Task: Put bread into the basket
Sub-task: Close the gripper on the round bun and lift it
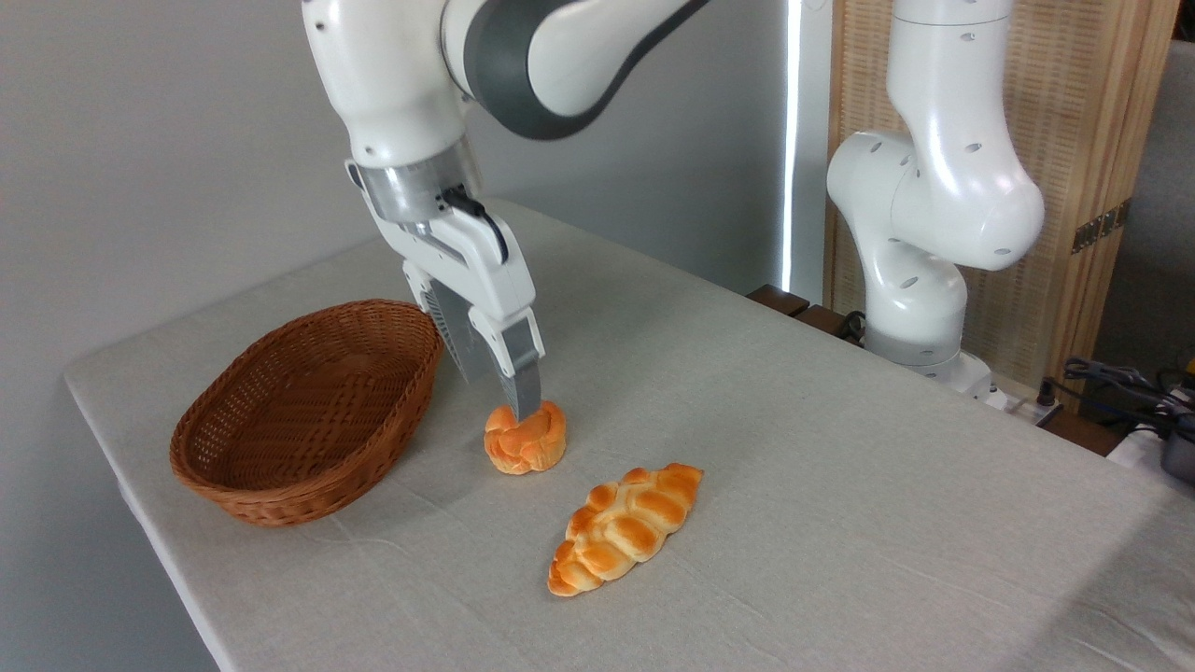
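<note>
Nearest the camera, a long braided loaf (625, 527) is seen lying flat on the table (840, 485), leaf-shaped, glossy and golden-orange, with plump segments divided by paler creases. Just behind it and to the left, well clear of it, the bread (525, 439) is found: a small round knotted bun of the same glazed orange, with pale folds, resting on the cloth. The table is covered in a light grey fabric, matte and faintly wrinkled. The gripper (523, 403) is lowered over the bun from above, tilted slightly, and its grey metal fingers (525, 378) are above the bun; the jaws stand wide apart, and the bun is not clamped. To the left of the bun, near but not touching it, the basket (308, 411) is set: an oval of brown woven wicker with low sloping sides and a tightly plaited rim, with nothing lying in it. The arm (448, 84) is made of smooth white shells with dark grey joints, and its base is mounted at the far right edge of the table.
</note>
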